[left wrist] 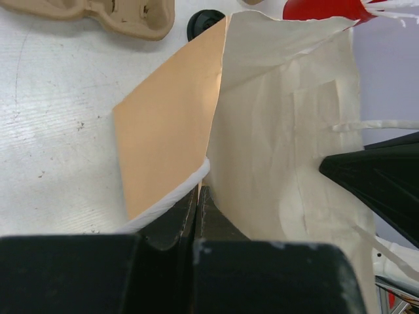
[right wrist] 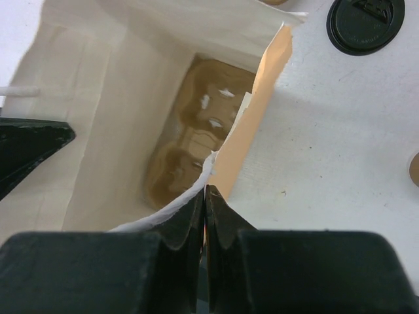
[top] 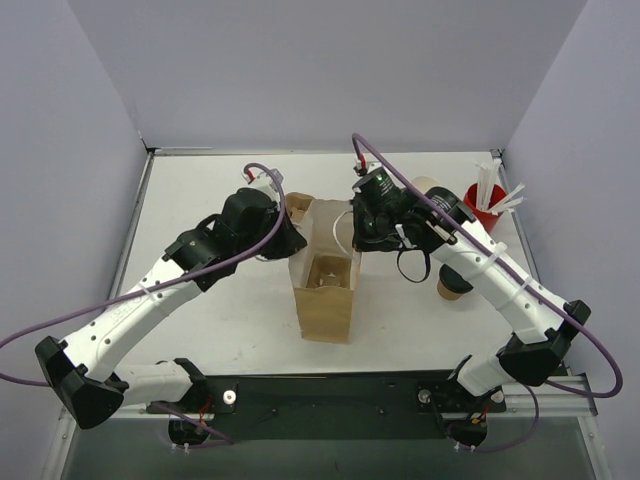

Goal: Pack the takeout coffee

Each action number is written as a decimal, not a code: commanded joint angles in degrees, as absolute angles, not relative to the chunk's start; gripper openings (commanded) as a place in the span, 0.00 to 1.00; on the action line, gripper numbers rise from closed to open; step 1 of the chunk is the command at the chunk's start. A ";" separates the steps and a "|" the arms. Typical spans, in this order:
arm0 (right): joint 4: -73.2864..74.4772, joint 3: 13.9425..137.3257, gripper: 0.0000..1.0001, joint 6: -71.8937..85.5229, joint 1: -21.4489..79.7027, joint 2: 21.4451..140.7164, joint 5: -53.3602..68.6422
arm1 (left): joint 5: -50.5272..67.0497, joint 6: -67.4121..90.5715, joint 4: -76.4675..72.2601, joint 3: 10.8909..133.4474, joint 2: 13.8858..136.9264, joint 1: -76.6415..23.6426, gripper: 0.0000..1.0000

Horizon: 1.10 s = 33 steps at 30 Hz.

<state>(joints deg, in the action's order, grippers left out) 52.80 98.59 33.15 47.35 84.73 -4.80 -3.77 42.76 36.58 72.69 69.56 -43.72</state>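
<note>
Right pincer [right wrist: 205,191] and left pincer [left wrist: 198,193] each clench an opposite rim of the bag [top: 325,310], leaving you nothing free for the coffee [top: 450,290], which stands on the tabletop [top: 200,190] right of the bag, half under your right arm [top: 510,287]. Pull harder and the paper may tear; release and the mouth may sag. Your right wrist view shows the carrier [right wrist: 196,131] seated inside (the left's look at the bag is all paper).

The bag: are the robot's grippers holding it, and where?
Yes. The left gripper and the right gripper each pinch the top rim of the bag, on opposite sides, right at a white handle.
</note>
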 commanded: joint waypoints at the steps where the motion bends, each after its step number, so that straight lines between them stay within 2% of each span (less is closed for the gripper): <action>1: 52.30 94.68 0.00 33.13 47.37 84.64 -5.55 | -2.73 40.87 38.76 75.42 69.87 -43.51 0.00; 5: 47.90 90.08 0.00 33.49 47.02 85.78 -4.92 | -1.23 41.22 36.04 70.59 72.15 -43.51 0.00; 19: 50.62 103.36 0.00 31.29 47.20 87.19 -5.63 | -5.18 38.41 41.31 81.30 70.84 -43.77 0.00; 23: 49.58 99.68 0.00 31.64 47.11 87.54 -6.50 | -5.80 38.58 39.74 76.75 70.84 -43.68 0.00; 27: 41.85 88.00 0.00 33.04 46.93 87.54 -4.75 | -3.52 40.42 33.94 68.48 71.80 -43.86 0.00; 33: 42.10 90.34 0.00 32.61 47.02 86.75 -5.71 | -5.01 38.77 35.50 72.41 71.80 -43.86 0.00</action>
<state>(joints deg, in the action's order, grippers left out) 43.09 87.70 32.67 47.20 88.42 -4.23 -4.38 40.25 35.48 68.29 72.38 -43.75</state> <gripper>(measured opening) 0.002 0.025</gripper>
